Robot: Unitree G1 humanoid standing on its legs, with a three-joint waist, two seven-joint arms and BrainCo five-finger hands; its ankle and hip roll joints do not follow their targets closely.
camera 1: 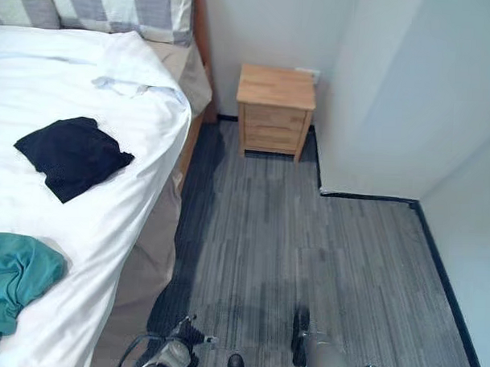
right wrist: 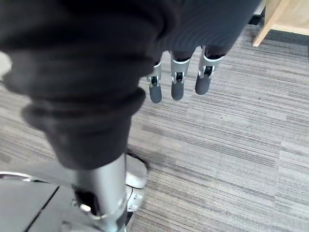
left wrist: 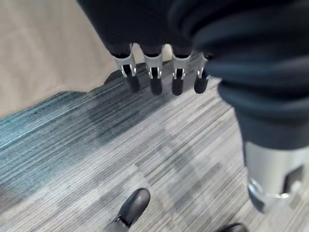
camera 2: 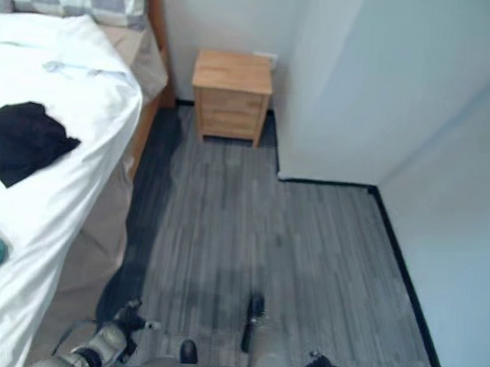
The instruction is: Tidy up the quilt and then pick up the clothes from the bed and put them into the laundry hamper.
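Observation:
A white quilt (camera 1: 107, 203) covers the bed at the left, with a corner turned back near the pillows (camera 1: 122, 6). A black garment (camera 1: 73, 157) lies crumpled on the quilt. A teal garment (camera 1: 12, 280) lies nearer me at the bed's near left edge. My left hand (left wrist: 153, 72) hangs low beside the bed over the grey floor, fingers straight, holding nothing. My right hand (right wrist: 177, 79) hangs over the floor on the other side, fingers straight and empty too. Both hands are apart from the clothes.
A small wooden nightstand (camera 1: 276, 108) stands against the far wall beside the bed head. A white wall corner (camera 1: 392, 116) juts in at the right. Grey plank floor (camera 1: 307, 242) runs between the bed's tan side (camera 1: 146, 260) and the wall.

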